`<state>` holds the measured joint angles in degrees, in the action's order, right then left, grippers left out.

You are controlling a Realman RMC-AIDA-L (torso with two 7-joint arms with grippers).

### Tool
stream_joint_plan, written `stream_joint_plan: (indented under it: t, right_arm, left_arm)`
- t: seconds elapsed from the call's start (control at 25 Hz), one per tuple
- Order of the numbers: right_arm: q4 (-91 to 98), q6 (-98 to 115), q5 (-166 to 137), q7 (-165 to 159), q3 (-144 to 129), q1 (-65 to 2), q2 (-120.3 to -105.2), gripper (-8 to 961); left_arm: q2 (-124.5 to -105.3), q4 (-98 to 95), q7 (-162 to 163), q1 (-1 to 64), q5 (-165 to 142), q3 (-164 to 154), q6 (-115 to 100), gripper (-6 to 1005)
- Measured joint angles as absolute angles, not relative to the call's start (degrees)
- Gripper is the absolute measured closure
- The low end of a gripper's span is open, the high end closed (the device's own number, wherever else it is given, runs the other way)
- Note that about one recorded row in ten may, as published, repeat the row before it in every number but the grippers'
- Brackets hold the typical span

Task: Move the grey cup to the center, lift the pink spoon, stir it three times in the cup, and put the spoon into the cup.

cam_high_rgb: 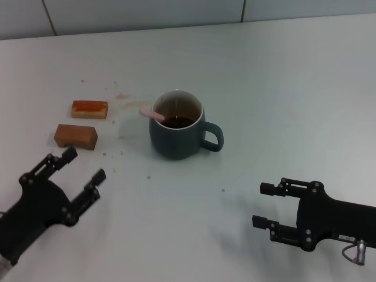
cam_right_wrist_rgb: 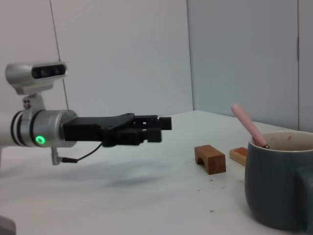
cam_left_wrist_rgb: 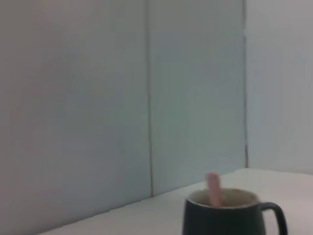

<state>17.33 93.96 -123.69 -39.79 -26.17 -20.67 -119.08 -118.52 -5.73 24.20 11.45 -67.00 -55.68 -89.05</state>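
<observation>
The grey cup (cam_high_rgb: 179, 126) stands upright near the middle of the white table, handle toward the right, with dark brown liquid inside. The pink spoon (cam_high_rgb: 152, 114) rests in the cup, its pink handle leaning out over the left rim. The cup (cam_left_wrist_rgb: 226, 216) and spoon handle (cam_left_wrist_rgb: 213, 190) also show in the left wrist view, and the cup (cam_right_wrist_rgb: 280, 180) and spoon (cam_right_wrist_rgb: 249, 125) in the right wrist view. My left gripper (cam_high_rgb: 81, 167) is open and empty at the front left, apart from the cup. My right gripper (cam_high_rgb: 264, 205) is open and empty at the front right.
Two brown rectangular blocks (cam_high_rgb: 89, 108) (cam_high_rgb: 76, 136) lie left of the cup, with crumbs and a small stain on the table near them. The left arm (cam_right_wrist_rgb: 73, 131) shows across the right wrist view. A tiled wall runs behind the table.
</observation>
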Motion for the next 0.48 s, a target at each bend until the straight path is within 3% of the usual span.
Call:
stream_joint_plan:
  t: [0.28, 0.48]
  right_arm:
    - [17.42, 93.96, -123.50, -39.76, -26.08, -20.58, -119.09, 313]
    - [17.42, 93.96, -123.48, -39.75, -26.09, -20.57, -119.09, 315]
  left_arm:
    - [-118.88, -1.03, 14.47, 10.50, -67.01, -57.95, -91.11, 277]
    - [-118.86, -0.59, 16.00, 10.78, -66.99, -58.02, -91.37, 184]
